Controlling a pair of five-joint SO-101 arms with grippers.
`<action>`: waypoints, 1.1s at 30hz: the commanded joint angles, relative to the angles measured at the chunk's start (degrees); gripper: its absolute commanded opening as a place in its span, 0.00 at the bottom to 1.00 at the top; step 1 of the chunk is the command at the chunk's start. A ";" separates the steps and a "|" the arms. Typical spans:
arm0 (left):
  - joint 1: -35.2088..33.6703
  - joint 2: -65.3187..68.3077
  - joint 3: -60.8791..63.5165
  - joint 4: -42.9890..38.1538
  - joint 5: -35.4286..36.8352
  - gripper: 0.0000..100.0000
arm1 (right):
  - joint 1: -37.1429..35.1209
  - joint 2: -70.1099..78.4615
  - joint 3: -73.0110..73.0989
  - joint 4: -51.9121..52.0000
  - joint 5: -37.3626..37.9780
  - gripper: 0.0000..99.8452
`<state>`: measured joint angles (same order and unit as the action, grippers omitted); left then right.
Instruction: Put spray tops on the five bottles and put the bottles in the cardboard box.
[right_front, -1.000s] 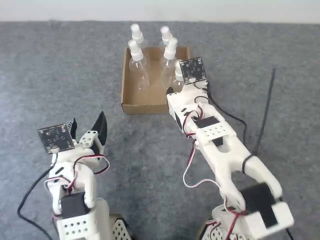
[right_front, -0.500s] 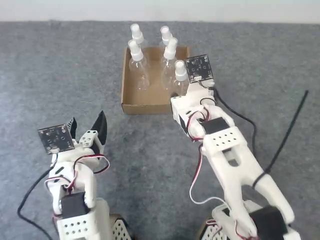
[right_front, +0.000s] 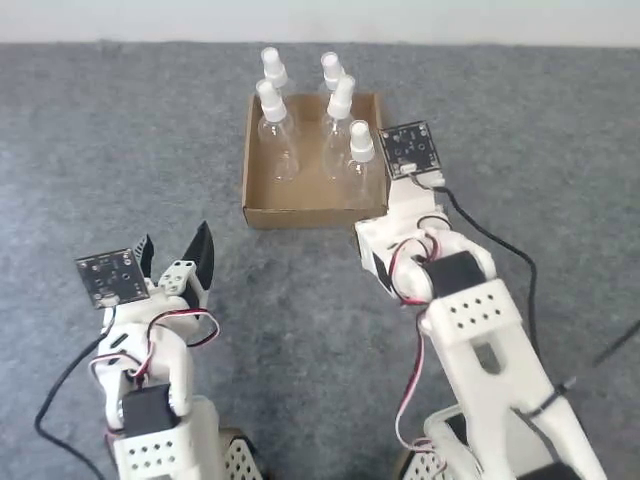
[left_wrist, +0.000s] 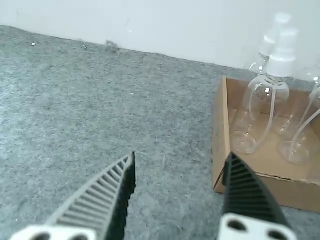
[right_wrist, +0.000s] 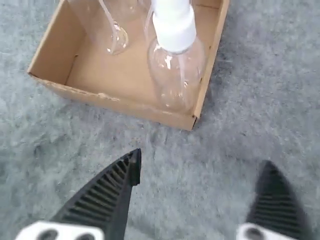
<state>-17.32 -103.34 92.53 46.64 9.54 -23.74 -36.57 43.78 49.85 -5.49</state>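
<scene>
Cardboard box (right_wrist: 115, 102), bottles (right_wrist: 175, 70) inside, beyond right gripper (right_wrist: 201, 160)

Left hand (left_wrist: 181, 162), right hand (right_wrist: 202, 162), both agape

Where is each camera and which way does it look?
High view: fixed above the table, looking down on both arms, the cardboard box and bottles.
Left wrist view: on the left wrist, facing the box's side; open left gripper shows.
Right wrist view: on the right wrist, looking down at the box's corner; open right gripper shows.
All three share the box and bottles.
</scene>
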 joint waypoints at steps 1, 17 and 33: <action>-0.18 -0.62 -0.92 -1.85 -0.18 0.26 | -0.22 -6.37 -2.73 3.38 -0.70 0.10; -0.09 -0.62 -0.31 -5.01 -0.35 0.12 | -0.04 -42.59 20.75 9.71 -0.18 0.01; 4.31 -0.62 1.01 -5.98 -0.44 0.13 | 2.95 -66.68 38.07 9.36 -0.62 0.01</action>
<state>-13.27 -103.34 94.11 43.56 9.54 -23.30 -102.42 81.67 59.08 -5.41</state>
